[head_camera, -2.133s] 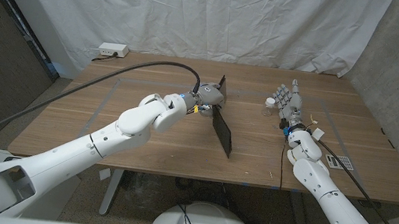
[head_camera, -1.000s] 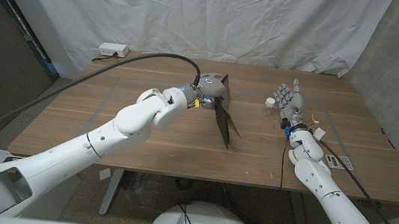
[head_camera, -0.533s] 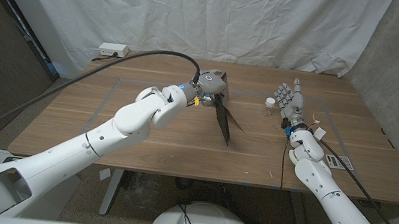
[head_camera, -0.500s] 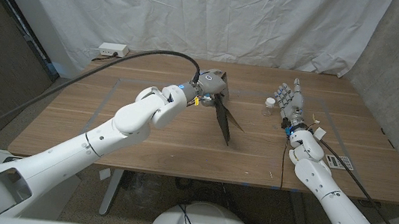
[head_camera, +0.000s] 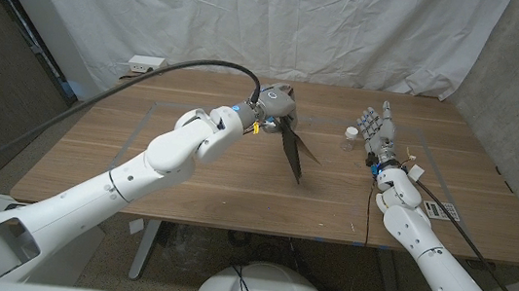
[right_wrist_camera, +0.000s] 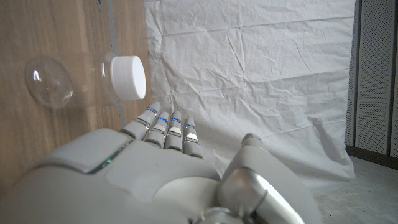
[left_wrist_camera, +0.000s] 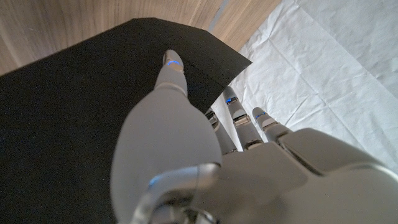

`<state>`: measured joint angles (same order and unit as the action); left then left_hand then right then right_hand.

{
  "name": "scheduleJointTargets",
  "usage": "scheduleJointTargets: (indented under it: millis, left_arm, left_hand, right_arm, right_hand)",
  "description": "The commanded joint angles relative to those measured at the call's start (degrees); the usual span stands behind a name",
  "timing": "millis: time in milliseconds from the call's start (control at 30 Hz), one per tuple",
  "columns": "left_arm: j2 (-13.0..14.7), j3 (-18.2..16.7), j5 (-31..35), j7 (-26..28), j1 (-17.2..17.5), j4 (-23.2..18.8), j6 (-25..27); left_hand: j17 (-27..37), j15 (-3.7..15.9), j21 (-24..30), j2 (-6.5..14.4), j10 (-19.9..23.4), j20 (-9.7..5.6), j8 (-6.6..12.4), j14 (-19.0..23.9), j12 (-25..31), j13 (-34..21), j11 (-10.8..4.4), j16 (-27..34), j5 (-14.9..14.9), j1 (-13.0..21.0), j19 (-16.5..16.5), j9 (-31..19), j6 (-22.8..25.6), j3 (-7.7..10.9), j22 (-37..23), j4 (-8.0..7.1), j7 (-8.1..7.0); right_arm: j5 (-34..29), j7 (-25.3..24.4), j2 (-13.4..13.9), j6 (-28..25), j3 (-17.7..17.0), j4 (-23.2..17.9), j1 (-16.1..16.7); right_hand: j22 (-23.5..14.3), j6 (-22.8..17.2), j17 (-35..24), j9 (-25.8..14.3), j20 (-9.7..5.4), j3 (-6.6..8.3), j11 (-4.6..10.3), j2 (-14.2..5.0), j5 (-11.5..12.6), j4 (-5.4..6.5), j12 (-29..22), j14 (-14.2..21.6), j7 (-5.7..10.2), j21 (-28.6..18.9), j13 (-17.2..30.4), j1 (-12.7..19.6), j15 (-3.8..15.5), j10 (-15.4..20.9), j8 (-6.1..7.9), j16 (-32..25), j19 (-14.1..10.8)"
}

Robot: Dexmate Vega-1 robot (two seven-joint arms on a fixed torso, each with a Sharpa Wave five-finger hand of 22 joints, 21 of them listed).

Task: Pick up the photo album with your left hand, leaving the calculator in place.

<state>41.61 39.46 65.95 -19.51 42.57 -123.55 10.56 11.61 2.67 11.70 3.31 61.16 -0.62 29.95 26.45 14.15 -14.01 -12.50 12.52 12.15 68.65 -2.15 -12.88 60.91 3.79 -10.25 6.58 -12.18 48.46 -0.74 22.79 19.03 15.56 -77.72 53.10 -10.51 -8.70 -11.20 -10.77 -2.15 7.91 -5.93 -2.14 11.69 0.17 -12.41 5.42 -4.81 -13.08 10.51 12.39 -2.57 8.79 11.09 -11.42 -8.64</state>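
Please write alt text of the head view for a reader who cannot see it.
The robot's left hand holds a thin black photo album above the wooden table. The right hand stands open beside a small clear bottle with a white cap.

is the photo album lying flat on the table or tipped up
Tipped up. The photo album hangs nearly on edge from the left hand, which grips its top; its lower corner points down toward the table.

Bright, even lighting; sharp frames, soft shadows.

Right hand [right_wrist_camera: 161,180] near a clear bottle [right_wrist_camera: 81,79] (white cap).
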Motion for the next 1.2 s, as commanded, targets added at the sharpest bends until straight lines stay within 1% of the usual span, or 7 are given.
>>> scheduleJointTargets:
  millis: [33, 467, 567, 800, 1100, 1167, 1200]
  left_arm:
    - [-0.1, -1.0, 0.9, -0.9, -0.4, -1.6, -0.6]
    - [-0.1, -2.3, 1.0, -0.5, -0.3, -3.2, -1.1]
    - [0.0, -3.0, 0.7, 0.4, 0.0, -3.8, -1.2]
    - [0.1, -4.3, -0.1, 0.3, 0.1, -4.7, -1.2]
    - [0.5, -6.7, -2.6, 2.1, 0.6, -5.7, -1.2]
    - [0.5, -6.7, -2.5, 2.6, 0.7, -5.8, -1.1]
    - [0.5, -6.6, -2.1, 2.0, 0.5, -6.0, -0.9]
  left_hand:
    - [0.2, 8.88, 0.1, 0.5, 0.3, -0.24, 0.37, 0.4, 0.3, -0.1, -0.06, 0.2, 0.0, 0.1, -0.4, -0.2, 0.5, -0.3, -0.2, 0.24, -0.01]
    - [0.2, 8.87, 0.1, 0.6, 0.4, -0.27, 0.46, 0.4, 0.2, -0.2, -0.06, 0.1, 0.0, 0.1, -0.4, -0.1, 0.5, -0.31, -0.2, 0.22, 0.0]
    - [0.2, 8.88, 0.1, 0.6, 0.5, -0.3, 0.49, 0.4, 0.2, -0.2, -0.06, 0.1, 0.0, 0.2, -0.4, -0.1, 0.5, -0.3, -0.2, 0.21, 0.0]
    - [0.2, 8.84, 0.1, 0.6, 0.5, -0.36, 0.55, 0.5, 0.2, -0.3, -0.05, 0.1, 0.0, 0.2, -0.5, 0.0, 0.5, -0.33, -0.2, 0.18, 0.0]
    - [0.3, 8.85, 0.1, 0.6, 0.6, -0.28, 0.61, 0.6, 0.1, -0.4, -0.05, 0.1, -0.1, 0.2, -0.5, 0.0, 0.6, -0.36, -0.2, 0.16, 0.0]
    - [0.3, 8.84, 0.1, 0.6, 0.6, -0.33, 0.63, 0.6, 0.1, -0.4, -0.05, 0.1, -0.1, 0.2, -0.5, 0.0, 0.6, -0.37, -0.2, 0.15, 0.0]
    - [0.3, 8.85, 0.1, 0.6, 0.7, -0.36, 0.64, 0.6, 0.1, -0.4, -0.05, 0.1, -0.1, 0.2, -0.5, 0.0, 0.6, -0.38, -0.2, 0.15, 0.0]
  right_arm:
    - [-0.2, -0.3, -0.1, 0.1, 0.1, -0.4, 0.2]
    - [-0.5, -1.1, 0.0, 0.3, 0.1, -1.5, 0.8]
    - [-0.7, -1.4, 0.1, 0.2, 0.1, -2.0, 1.1]
    - [-1.0, -2.3, 0.4, 0.1, 0.1, -3.2, 1.7]
    - [-1.7, -3.3, 0.3, 0.2, 0.5, -4.1, 2.1]
    - [-1.9, -3.4, 0.2, 0.2, 0.6, -4.2, 2.1]
    - [-2.0, -3.5, 0.2, 0.3, 0.7, -4.3, 2.2]
  right_hand:
    - [-0.2, -0.1, -0.2, -0.2, -1.15, -0.01, -0.33, 0.17, -0.1, -0.02, 0.1, 0.1, 0.03, 0.2, 0.3, -0.1, -0.37, 0.1, 0.32, 0.2, -0.6]
    - [-0.2, -0.1, -0.2, -0.2, -1.19, -0.04, -0.43, 0.12, -0.1, -0.08, 0.1, 0.1, 0.03, 0.3, 0.3, -0.1, -0.4, 0.1, 0.32, 0.2, -0.6]
    - [-0.2, -0.1, -0.2, -0.2, -1.19, -0.05, -0.35, 0.1, -0.1, -0.1, 0.1, 0.1, -0.01, 0.3, 0.3, -0.1, -0.34, 0.1, 0.33, 0.2, -0.6]
    - [-0.2, -0.1, -0.2, -0.2, -1.21, -0.08, -0.39, 0.09, -0.1, -0.13, 0.1, 0.1, 0.02, 0.3, 0.3, -0.1, -0.45, 0.1, 0.33, 0.2, -0.7]
    - [-0.2, -0.1, -0.2, -0.2, -1.21, -0.11, -0.34, 0.08, -0.1, -0.16, 0.1, 0.1, 0.02, 0.4, 0.3, -0.2, -0.38, 0.1, 0.32, 0.2, -0.6]
    - [-0.2, -0.1, -0.2, -0.2, -1.22, -0.11, -0.35, 0.09, -0.1, -0.16, 0.1, 0.1, 0.03, 0.4, 0.3, -0.2, -0.4, 0.1, 0.32, 0.2, -0.7]
    - [-0.2, -0.1, -0.2, -0.2, -1.19, -0.12, -0.35, 0.09, -0.1, -0.17, 0.1, 0.1, 0.02, 0.4, 0.3, -0.2, -0.39, 0.1, 0.31, 0.2, -0.7]
